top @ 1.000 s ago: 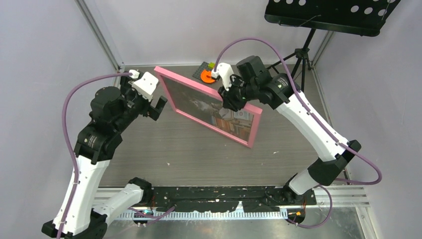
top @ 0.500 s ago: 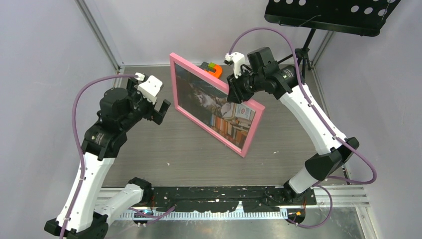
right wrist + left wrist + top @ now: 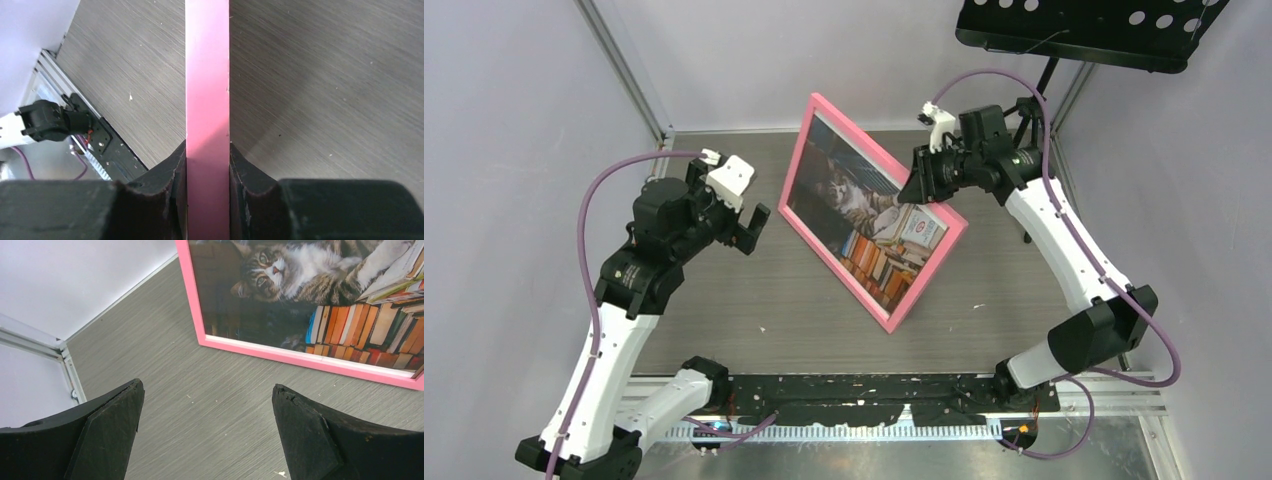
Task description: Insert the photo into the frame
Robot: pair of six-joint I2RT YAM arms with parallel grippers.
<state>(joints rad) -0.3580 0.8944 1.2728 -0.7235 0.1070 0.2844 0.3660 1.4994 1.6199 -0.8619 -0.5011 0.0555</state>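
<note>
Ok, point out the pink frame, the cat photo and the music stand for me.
frame point(image 3: 207, 90), right wrist view, on its thin pink outer edge.
photo point(image 3: 272, 272), left wrist view, on the cat's face.
music stand point(image 3: 1084, 35), top external view, on its black perforated tray.

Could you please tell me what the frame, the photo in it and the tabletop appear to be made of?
The frame: likely painted wood or plastic; its pink edge looks smooth, matte and evenly coloured.
The photo: seemingly a paper print, flat with a thin white border.
The tabletop: probably grey wood-grain laminate, given fine straight streaks and a dull sheen.
</note>
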